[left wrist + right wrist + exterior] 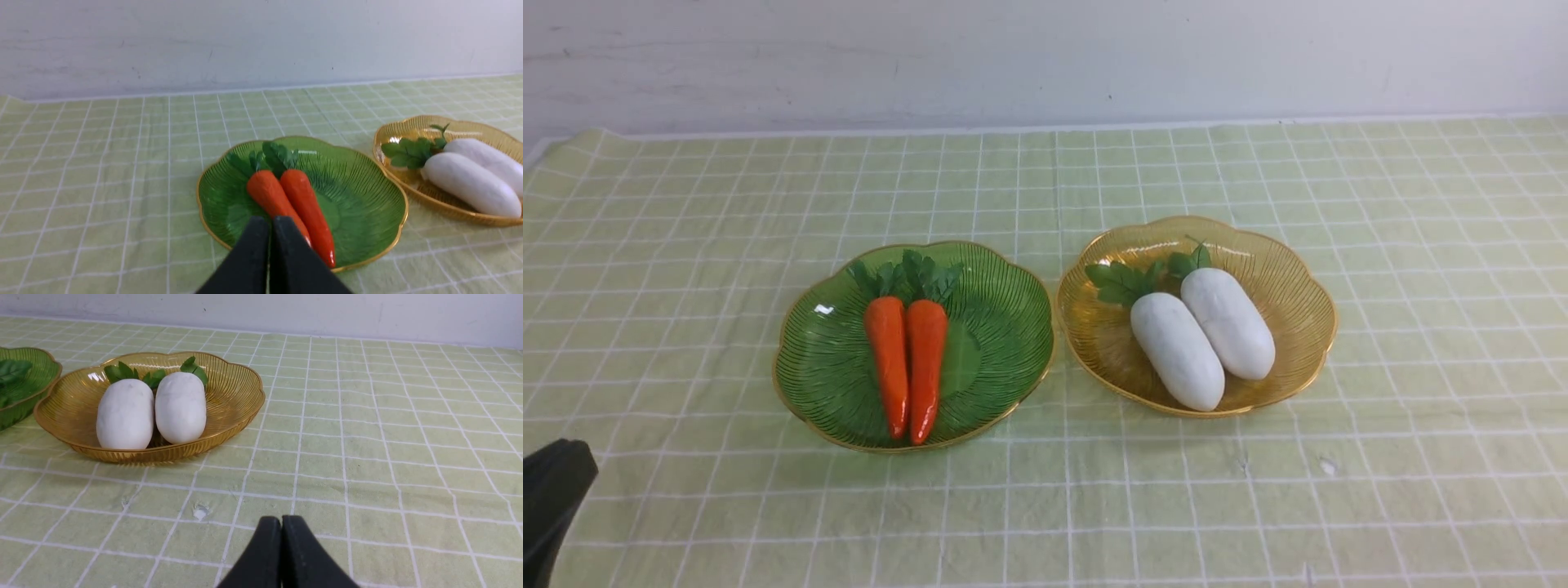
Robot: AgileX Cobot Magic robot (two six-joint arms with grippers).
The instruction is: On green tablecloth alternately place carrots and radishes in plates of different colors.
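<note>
both pincers hang well above the table at the near edge, each clenched tight on nothing: the left pincer [269, 222] with its black fingers pressed together, the right pincer [281, 522] the same. straight out from the left one lies the green plate [825, 359], and in it the two carrots [907, 367] side by side, tips toward the robot, leafy tops pointing to the far wall, so their long axis runs along the line of reach. the right pincer hangs over bare green tablecloth [1421, 457]; the amber plate [1290, 286] sits ahead and off toward the left arm's side, holding both radishes [1201, 343], slanted, leaves at the far end. i'd judge the sorting done; the left arm is nearer the carrots, the right nearer the radishes.
</note>
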